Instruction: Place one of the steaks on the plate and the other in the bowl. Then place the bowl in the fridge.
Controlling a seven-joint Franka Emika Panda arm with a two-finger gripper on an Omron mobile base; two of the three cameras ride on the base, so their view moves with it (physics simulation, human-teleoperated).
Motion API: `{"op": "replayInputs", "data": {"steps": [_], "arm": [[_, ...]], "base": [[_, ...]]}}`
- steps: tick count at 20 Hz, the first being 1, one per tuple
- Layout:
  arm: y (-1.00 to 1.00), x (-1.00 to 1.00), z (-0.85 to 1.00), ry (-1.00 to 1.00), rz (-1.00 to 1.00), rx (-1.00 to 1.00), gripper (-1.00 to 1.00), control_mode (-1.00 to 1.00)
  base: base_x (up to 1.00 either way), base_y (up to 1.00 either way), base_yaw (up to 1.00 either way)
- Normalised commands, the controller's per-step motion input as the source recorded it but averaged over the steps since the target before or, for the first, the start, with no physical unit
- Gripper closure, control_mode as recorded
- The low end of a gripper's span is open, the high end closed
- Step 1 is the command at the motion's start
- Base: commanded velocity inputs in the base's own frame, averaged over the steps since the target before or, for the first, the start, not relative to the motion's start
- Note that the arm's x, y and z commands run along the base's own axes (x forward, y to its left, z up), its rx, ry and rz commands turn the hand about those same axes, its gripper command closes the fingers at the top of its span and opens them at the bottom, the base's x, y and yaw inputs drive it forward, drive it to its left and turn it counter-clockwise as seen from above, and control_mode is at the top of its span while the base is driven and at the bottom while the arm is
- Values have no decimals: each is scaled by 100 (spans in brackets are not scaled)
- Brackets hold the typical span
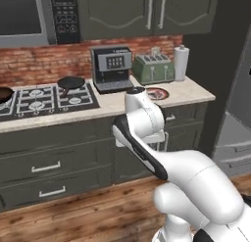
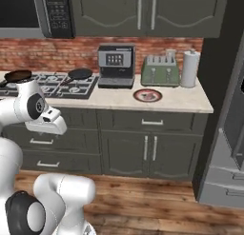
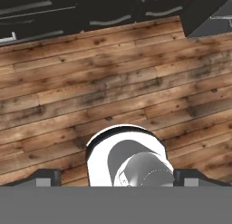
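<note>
Your pincer (image 3: 116,180) hangs spread, empty, over wooden floor; the plate (image 2: 147,95) sits on the counter (image 2: 181,102) before the toaster (image 2: 160,70). Expect limp, slippery steak; pinch across its middle.

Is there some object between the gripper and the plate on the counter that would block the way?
Nothing visible blocks it. The gripper is open and points down at the wooden floor, in front of the cabinets. The plate lies alone on the counter, in front of the coffee machine and toaster, with bare countertop on its near side.
</note>
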Motion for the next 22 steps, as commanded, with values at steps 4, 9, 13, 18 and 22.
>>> {"op": "replayInputs", "data": {"steps": [4, 9, 13, 18, 22], "arm": [[0, 0, 0, 0, 0, 0, -100, 100], [0, 0, 0, 0, 0, 0, -100, 100], [0, 0, 0, 0, 0, 0, -100, 100], [0, 0, 0, 0, 0, 0, -100, 100], [0, 0, 0, 0, 0, 0, -100, 100]], "base": [[31, 100, 0], [44, 100, 0], [38, 100, 0], [33, 100, 0], [33, 100, 0]]}}
